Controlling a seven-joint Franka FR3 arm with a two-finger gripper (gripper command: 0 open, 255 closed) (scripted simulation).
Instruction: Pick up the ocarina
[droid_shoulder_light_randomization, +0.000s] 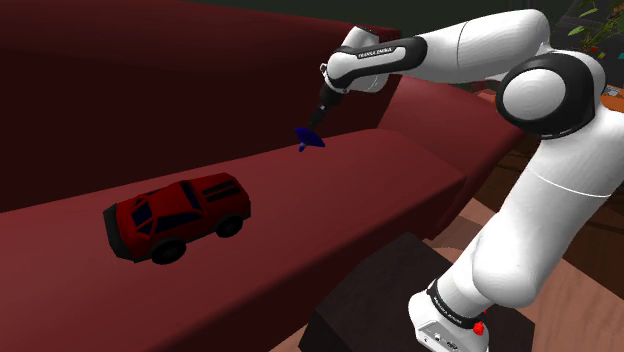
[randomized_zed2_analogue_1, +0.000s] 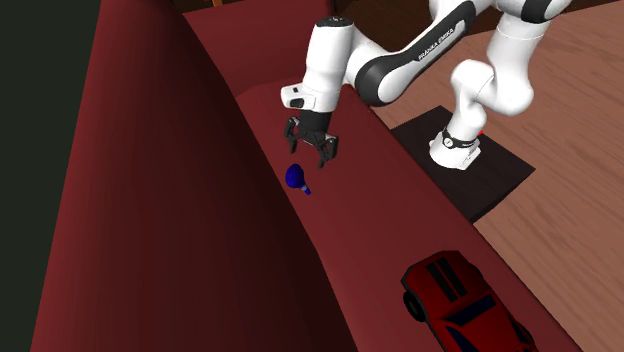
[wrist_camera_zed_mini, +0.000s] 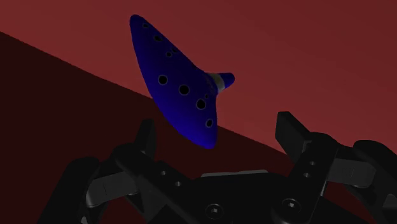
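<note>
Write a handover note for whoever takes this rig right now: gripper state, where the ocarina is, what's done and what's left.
Gripper: open and empty. It hovers just above the ocarina without touching it.
Ocarina: blue, lying on the dark red sofa where the seat meets the backrest. In the wrist view it lies ahead of the spread fingers, nearer one of them.
Red toy car: on the same seat, well apart from the ocarina.
Done: the gripper is lined up over the ocarina.
Left: lower, shut on the ocarina, lift. The backrest is close, so watch finger clearance.
</note>
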